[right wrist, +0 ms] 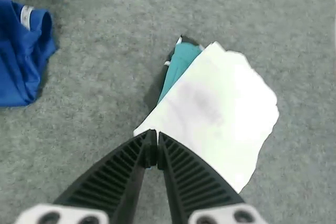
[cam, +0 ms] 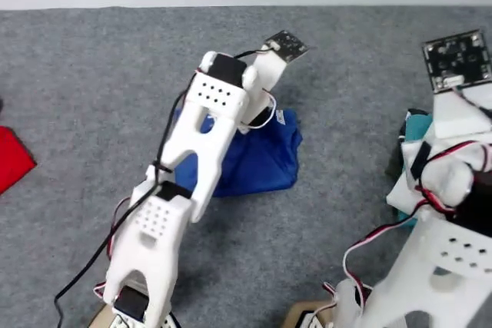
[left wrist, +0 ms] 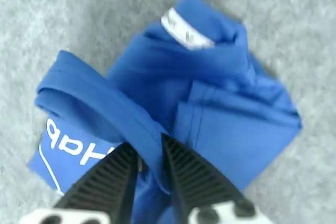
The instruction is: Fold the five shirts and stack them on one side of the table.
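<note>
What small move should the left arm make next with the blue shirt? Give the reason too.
Probably lift the pinched fold and carry it over the flatter half. The left gripper is shut on a rolled edge of the blue shirt, which lies bunched and only partly folded on the grey table.

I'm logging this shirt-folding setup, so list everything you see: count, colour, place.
blue shirt: one, blue, table centre, partly folded
red shirt: one, red, left edge of high view
white shirt: one, white, right side, top of pile
teal shirt: one, teal, under white shirt
table: one, grey
left fingers: two, black, shut on a blue shirt fold
right fingers: two, black, shut, at white shirt's corner
</note>
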Robot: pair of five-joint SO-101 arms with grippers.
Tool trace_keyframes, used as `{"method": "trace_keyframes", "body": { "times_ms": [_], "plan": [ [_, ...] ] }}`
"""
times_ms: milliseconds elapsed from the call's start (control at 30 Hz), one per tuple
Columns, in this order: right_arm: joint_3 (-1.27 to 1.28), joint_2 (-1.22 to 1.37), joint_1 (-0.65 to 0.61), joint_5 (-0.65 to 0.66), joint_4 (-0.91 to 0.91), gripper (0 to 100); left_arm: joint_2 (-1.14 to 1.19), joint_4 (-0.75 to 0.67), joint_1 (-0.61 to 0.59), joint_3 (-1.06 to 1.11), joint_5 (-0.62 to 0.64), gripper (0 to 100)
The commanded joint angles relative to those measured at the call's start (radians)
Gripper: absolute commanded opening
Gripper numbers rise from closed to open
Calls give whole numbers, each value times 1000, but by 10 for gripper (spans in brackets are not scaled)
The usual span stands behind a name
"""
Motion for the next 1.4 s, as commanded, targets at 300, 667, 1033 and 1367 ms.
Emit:
{"method": "trace_keyframes", "body": {
  "times_ms": [300,667,1033,1367],
  "plan": [
    [55,-62,15,11,24,9,126,26,97,-203,40,6],
    [55,-62,15,11,24,9,78,29,103,-231,89,224],
    [55,-68,18,11,25,9,-46,31,-46,-223,57,122],
    [55,-62,15,11,25,9,-44,31,-175,13,-81,6]
  ]
}}
